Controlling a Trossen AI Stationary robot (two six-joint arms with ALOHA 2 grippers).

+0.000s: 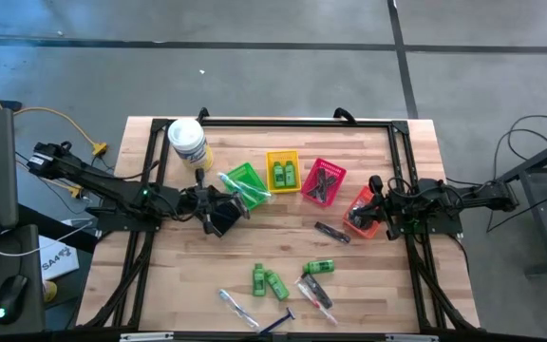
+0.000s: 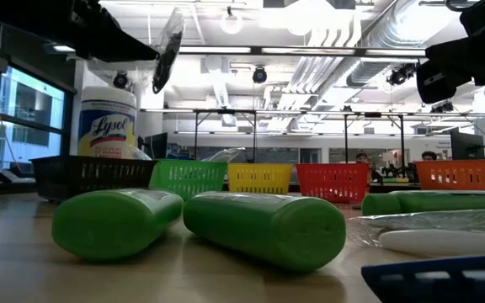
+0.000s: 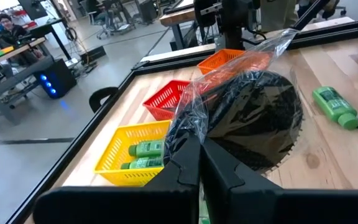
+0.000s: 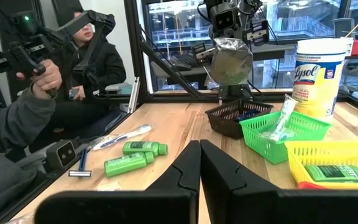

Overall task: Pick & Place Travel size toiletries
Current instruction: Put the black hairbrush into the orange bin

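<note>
Held aloft by the left gripper (image 1: 218,211), fingers pinched tight on its clear wrapper: a dark coiled bundle in plastic (image 3: 253,118), hanging above the black basket (image 4: 232,116) at about nine o'clock on the table (image 1: 368,285); likely light, floppy, slippery, best taken by the bag's gathered edge. Right gripper (image 1: 376,201) closed and empty beside the orange basket (image 1: 359,214) at three o'clock. Green mini bottles (image 1: 270,281) near six o'clock; probably firm, smooth, liable to roll, gripped across the middle.

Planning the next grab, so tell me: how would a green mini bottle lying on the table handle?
The green mini bottle lies on its side, rounded, so a push probably rolls it. Smooth glossy plastic may slip in the fingers. It looks stiff, probably light.
</note>
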